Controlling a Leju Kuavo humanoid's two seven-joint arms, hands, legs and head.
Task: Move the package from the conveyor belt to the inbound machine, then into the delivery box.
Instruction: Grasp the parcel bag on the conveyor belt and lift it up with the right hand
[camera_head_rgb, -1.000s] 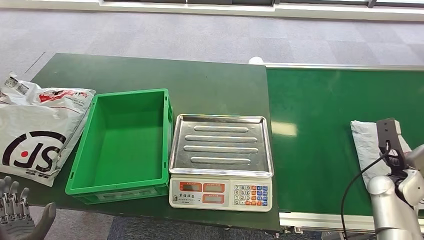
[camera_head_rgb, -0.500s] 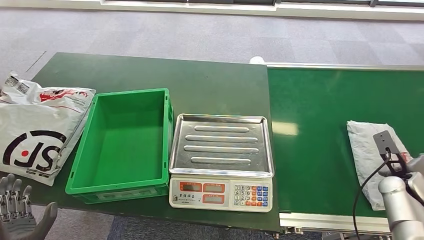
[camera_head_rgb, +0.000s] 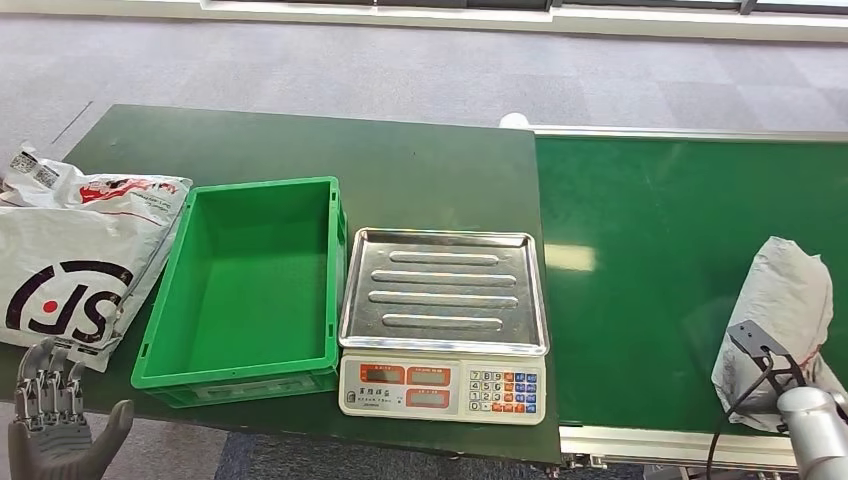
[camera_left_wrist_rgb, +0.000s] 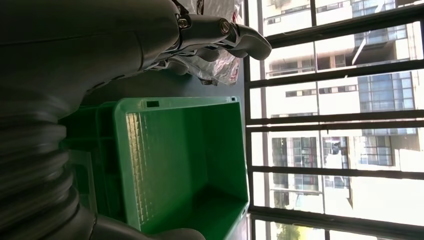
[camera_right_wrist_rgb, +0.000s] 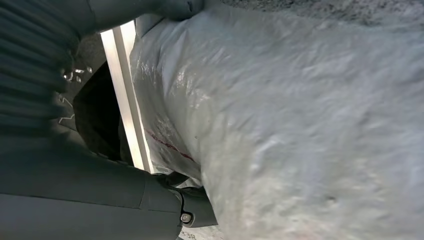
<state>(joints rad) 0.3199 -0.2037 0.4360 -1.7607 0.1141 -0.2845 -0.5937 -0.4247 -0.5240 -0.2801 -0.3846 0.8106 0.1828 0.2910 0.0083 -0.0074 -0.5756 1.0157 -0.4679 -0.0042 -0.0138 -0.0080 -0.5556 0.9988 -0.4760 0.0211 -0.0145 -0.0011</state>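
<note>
Package (camera_head_rgb: 782, 310) still on belt (camera_head_rgb: 640, 260) — upended, right hand (camera_right_wrist_rgb: 100, 195) gripping it, left hand (camera_head_rgb: 55, 430) spread empty

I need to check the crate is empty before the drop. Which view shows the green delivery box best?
The head view: the whole green delivery box shows from above, its floor bare, between a printed bag and the scale. The left wrist view shows it sideways, partly hidden by the left hand. The right wrist view shows the grey package.

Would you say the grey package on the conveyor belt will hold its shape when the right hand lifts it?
Probably not. The grey package looks like a soft plastic mailer: it is already bunched and wrinkled against the right hand, so it will likely sag. Its glossy film may be slippery. It seems light for its size.
</note>
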